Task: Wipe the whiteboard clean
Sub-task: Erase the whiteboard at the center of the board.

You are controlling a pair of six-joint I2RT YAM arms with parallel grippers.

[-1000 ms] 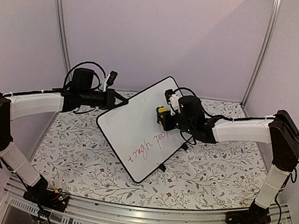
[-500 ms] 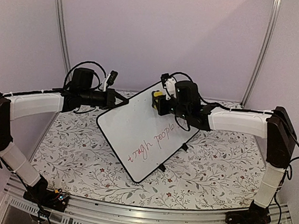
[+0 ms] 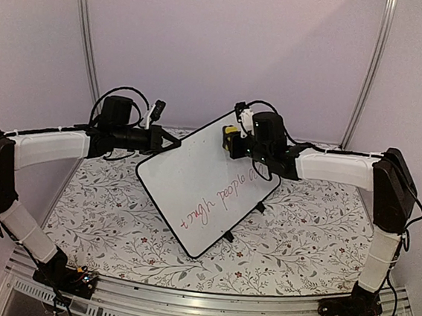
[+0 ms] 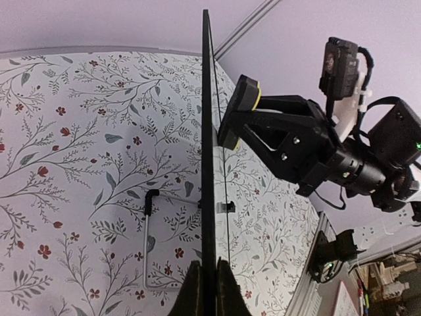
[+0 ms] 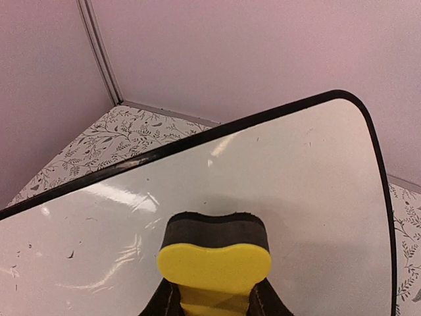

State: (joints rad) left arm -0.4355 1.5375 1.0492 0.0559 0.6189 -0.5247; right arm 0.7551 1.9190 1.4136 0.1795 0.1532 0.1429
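Note:
The whiteboard [image 3: 194,179] stands tilted on the table, with red and dark handwriting [image 3: 218,197] on its lower right part. My left gripper [image 3: 169,144] is shut on the board's upper left edge; the left wrist view shows the board edge-on [image 4: 208,131] between its fingertips [image 4: 205,286]. Higher up, my right gripper [image 3: 241,144] is shut on a yellow-and-black eraser [image 3: 231,135]. The eraser's dark felt [image 5: 214,230] presses on the white face [image 5: 302,178] near the board's far corner. In the left wrist view the eraser [image 4: 241,108] touches the board's face.
A floral cloth [image 3: 116,216] covers the table. The board's black feet [image 3: 227,236] and a wire stand [image 4: 147,243] sit on it. Metal posts [image 3: 84,34] and pale walls close in the back and sides.
My right gripper has carried the eraser up the board's face from its middle to near the far corner. The left gripper and the board have stayed put.

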